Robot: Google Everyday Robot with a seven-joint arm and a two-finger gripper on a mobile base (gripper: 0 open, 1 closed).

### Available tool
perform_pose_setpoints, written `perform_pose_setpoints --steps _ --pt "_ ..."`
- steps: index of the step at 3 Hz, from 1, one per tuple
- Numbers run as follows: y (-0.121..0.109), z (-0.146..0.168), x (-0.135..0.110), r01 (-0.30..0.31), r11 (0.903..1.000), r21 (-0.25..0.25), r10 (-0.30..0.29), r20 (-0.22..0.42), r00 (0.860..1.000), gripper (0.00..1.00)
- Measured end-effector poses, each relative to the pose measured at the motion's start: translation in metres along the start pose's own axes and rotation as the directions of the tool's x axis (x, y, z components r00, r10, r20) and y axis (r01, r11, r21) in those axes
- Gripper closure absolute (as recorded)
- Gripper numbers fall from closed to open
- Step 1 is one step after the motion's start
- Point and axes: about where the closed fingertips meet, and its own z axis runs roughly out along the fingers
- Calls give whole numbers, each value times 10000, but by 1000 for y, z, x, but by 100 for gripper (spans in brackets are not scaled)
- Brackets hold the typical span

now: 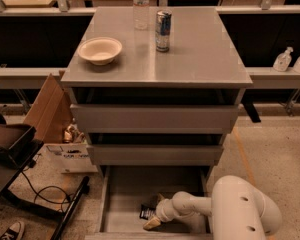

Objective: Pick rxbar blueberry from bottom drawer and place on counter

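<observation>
The bottom drawer (121,199) is pulled open at the foot of the grey cabinet. The rxbar blueberry (147,212), a small dark wrapper with pale print, lies on the drawer floor near the front. My gripper (154,213) reaches into the drawer from the right on its white arm. Its pale fingertips (151,223) are right at the bar, one finger in front of it and one behind. The bar's right end is hidden by the gripper. The counter (200,49) is the silver-grey cabinet top above.
On the counter stand a beige bowl (100,50), a blue-silver can (163,31) and a clear water bottle (141,6). Two upper drawers (155,119) overhang the open one. A cardboard box (50,109) and cables lie on the floor to the left.
</observation>
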Motion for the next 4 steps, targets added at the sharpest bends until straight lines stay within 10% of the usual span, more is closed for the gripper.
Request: perform_pose_setpoints --steps 3,4 --pt "1 -8 -6 1 10000 -1 -1 0 10000 94" --pt "2 -10 -8 2 10000 -1 -2 0 10000 100"
